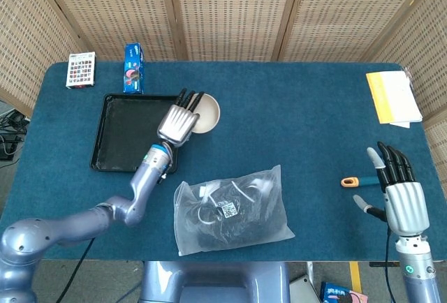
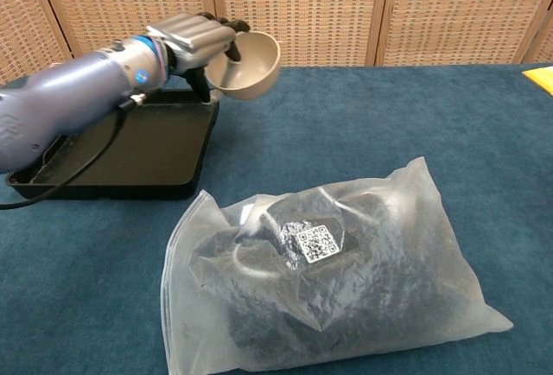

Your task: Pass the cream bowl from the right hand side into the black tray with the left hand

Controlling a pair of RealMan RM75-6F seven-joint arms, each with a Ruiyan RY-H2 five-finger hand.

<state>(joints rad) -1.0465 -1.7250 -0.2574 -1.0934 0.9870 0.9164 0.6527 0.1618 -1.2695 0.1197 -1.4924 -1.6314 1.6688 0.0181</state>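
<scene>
My left hand (image 1: 179,121) (image 2: 192,38) grips the cream bowl (image 1: 206,113) (image 2: 250,67) by its near rim and holds it in the air, tilted. The bowl hangs just right of the black tray (image 1: 126,139) (image 2: 104,152), which is empty. My right hand (image 1: 399,193) stays at the table's front right, fingers straight and apart, holding nothing. The chest view does not show the right hand.
A clear plastic bag (image 1: 232,210) (image 2: 328,267) of dark items lies in front of the tray's right side. An orange-handled tool (image 1: 350,181) lies by the right hand. A blue box (image 1: 133,68) and a card pack (image 1: 81,70) stand behind the tray; yellow paper (image 1: 393,96) lies far right.
</scene>
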